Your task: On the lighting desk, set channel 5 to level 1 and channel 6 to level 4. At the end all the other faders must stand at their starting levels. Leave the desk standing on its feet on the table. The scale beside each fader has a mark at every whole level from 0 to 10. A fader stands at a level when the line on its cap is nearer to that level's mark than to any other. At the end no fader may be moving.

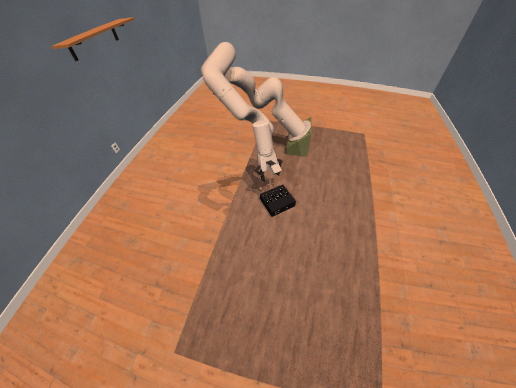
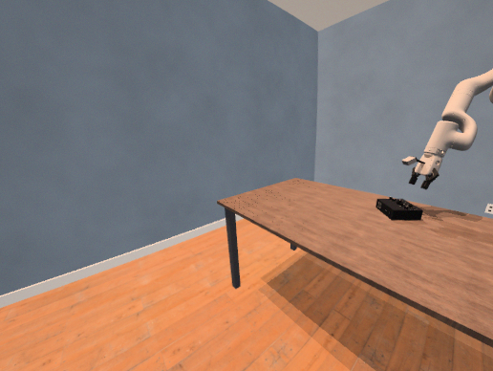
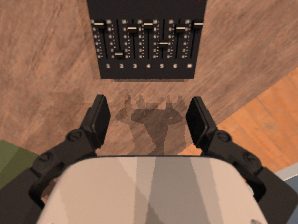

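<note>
The black lighting desk [image 1: 277, 200] [image 2: 398, 208] [image 3: 145, 40] stands flat on the wooden table [image 1: 300, 280] [image 2: 334, 225] [image 3: 50, 75]. In the wrist view its numbered faders run in a row. The channel 5 cap [image 3: 163, 44] sits about midway along its slot. The channel 6 cap [image 3: 180, 29] sits near the far end, away from the numbers. My gripper [image 1: 267, 174] [image 2: 419, 183] [image 3: 149, 106] is open and empty. It hangs above the table, just off the desk's numbered edge, touching nothing.
The robot's green base block [image 1: 299, 142] [image 3: 10, 160] stands on the table behind the gripper. The table's edge and the floor [image 3: 265, 120] lie close on the right in the wrist view. A wall shelf [image 1: 92, 34] hangs far off.
</note>
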